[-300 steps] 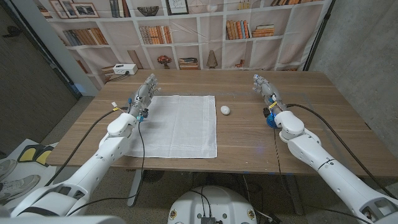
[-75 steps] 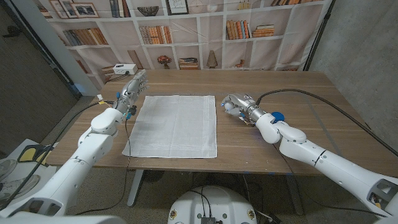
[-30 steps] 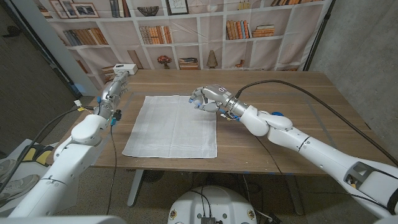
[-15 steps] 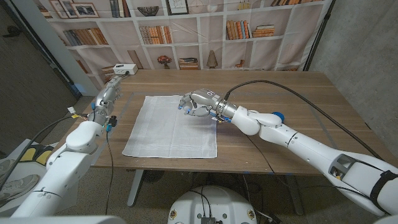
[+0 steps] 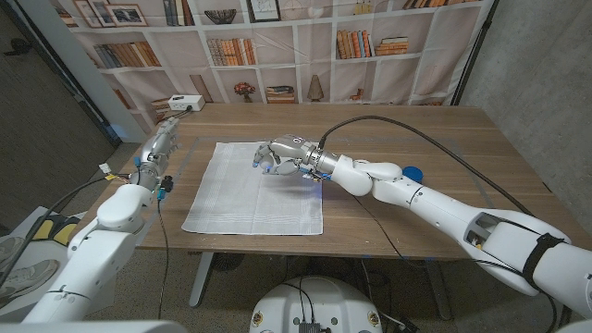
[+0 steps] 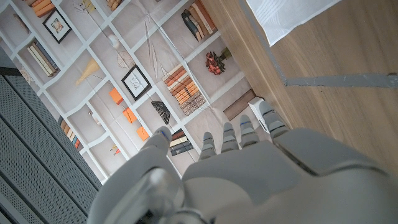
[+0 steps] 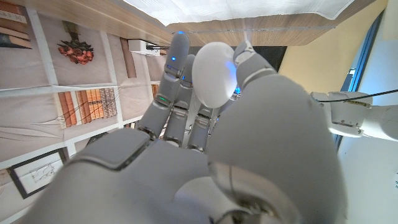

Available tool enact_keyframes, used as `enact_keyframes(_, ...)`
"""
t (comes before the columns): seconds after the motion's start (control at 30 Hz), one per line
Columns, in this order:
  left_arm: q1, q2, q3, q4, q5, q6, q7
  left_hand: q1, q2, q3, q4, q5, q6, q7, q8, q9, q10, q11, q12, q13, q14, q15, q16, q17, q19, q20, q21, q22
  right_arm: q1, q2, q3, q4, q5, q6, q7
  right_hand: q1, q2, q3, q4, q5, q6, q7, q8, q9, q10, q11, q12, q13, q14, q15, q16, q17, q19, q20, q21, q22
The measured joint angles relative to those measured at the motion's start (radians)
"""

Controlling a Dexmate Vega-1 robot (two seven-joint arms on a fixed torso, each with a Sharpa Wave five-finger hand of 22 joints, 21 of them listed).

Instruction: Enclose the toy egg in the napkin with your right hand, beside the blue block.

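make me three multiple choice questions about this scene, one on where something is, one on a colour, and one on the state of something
1. Where is the right hand?
A. over the napkin
B. by the blue block
C. off the table

2. What colour is the toy egg?
A. blue
B. white
C. brown

3. How is the napkin lying?
A. spread flat
B. bunched around the egg
C. draped over the table edge

Answers:
1. A: the head view shows the hand above the cloth's far right part, well away from the block.
2. B: the right wrist view shows a white egg among the fingers.
3. A: the head view shows it lying open, no fold started.
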Motion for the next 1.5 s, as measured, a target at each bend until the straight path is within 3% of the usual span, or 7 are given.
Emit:
enact_keyframes(0.53, -0.054, -0.001, 0.038, 0.034, 0.003, 0.012, -0.022, 0.0, 0.0, 0.004, -0.004, 0.0, 0.0, 0.0, 0.0, 0.0, 0.0, 0.0, 0.0, 0.002, 0.0, 0.0, 0.0, 0.0, 0.0, 0.0, 0.0, 0.0, 0.107, 0.109, -0.085, 0.229, -0.018, 0.054, -0.042, 0.001, -0.001, 0.004, -0.004, -0.001, 0.0, 0.0, 0.0, 0.0, 0.0, 0.0, -0.001, -0.004, 0.007, -0.003, -0.014, 0.005, -0.004, 0.004, 0.01, -0.006)
enact_keyframes(0.83, -0.083, 0.008, 0.058, 0.049, 0.001, 0.018, -0.031, 0.0, 0.0, 0.004, -0.004, 0.0, 0.0, 0.0, 0.0, 0.0, 0.0, 0.0, 0.0, 0.002, 0.0, 0.0, 0.0, 0.0, 0.0, 0.0, -0.007, 0.0, 0.175, 0.186, -0.148, 0.407, -0.027, 0.087, -0.08, 0.001, -0.001, 0.011, -0.003, 0.001, 0.0, 0.0, -0.007, 0.0, -0.004, 0.004, -0.01, -0.005, 0.007, -0.003, -0.038, 0.004, -0.011, 0.011, 0.02, -0.015)
enact_keyframes(1.17, -0.109, 0.016, 0.073, 0.07, -0.003, 0.019, -0.036, -0.005, -0.005, 0.004, -0.004, 0.0, 0.0, 0.0, 0.0, 0.0, 0.0, 0.0, 0.0, 0.002, 0.0, 0.0, 0.0, 0.0, 0.0, 0.0, -0.007, 0.0, 0.225, 0.236, -0.2, 0.533, -0.023, 0.101, -0.066, 0.021, 0.01, 0.02, 0.0, 0.008, -0.071, -0.002, -0.06, 0.0, -0.05, 0.05, -0.055, -0.028, 0.007, -0.003, -0.162, -0.043, -0.025, 0.025, 0.028, -0.071)
enact_keyframes(1.37, -0.125, 0.019, 0.083, 0.085, -0.007, 0.012, -0.041, -0.009, -0.001, 0.004, -0.004, 0.0, 0.0, 0.0, 0.0, 0.0, 0.0, 0.0, 0.0, 0.002, 0.0, 0.0, 0.0, 0.0, 0.0, 0.0, -0.007, 0.0, 0.247, 0.251, -0.225, 0.578, -0.009, 0.102, -0.023, 0.028, 0.019, 0.023, 0.005, 0.008, -0.095, -0.002, -0.079, 0.0, -0.076, 0.053, -0.07, -0.039, 0.007, -0.003, -0.206, -0.062, -0.027, 0.027, 0.036, -0.094)
enact_keyframes(1.4, -0.126, 0.02, 0.084, 0.086, -0.007, 0.011, -0.041, -0.009, -0.001, 0.004, -0.004, 0.0, 0.0, 0.0, 0.0, 0.0, 0.0, 0.0, 0.0, 0.002, 0.0, 0.0, 0.0, 0.0, 0.0, 0.0, -0.007, 0.0, 0.251, 0.251, -0.23, 0.584, -0.008, 0.102, -0.016, 0.027, 0.02, 0.015, 0.014, 0.008, -0.099, -0.001, -0.083, 0.0, -0.085, 0.055, -0.074, -0.042, 0.007, -0.003, -0.216, -0.069, -0.031, 0.031, 0.036, -0.101)
enact_keyframes(1.5, -0.134, 0.021, 0.089, 0.093, -0.008, 0.006, -0.043, -0.009, -0.001, 0.004, -0.004, 0.0, 0.0, 0.0, 0.0, 0.0, 0.0, 0.0, 0.0, 0.002, 0.0, 0.0, 0.0, 0.0, 0.0, 0.0, -0.007, 0.0, 0.257, 0.249, -0.238, 0.585, 0.0, 0.102, 0.011, 0.019, 0.057, 0.001, 0.03, 0.008, -0.101, 0.0, -0.09, 0.0, -0.121, 0.051, -0.094, -0.052, 0.0, -0.01, -0.25, -0.091, -0.036, 0.036, 0.03, -0.124)
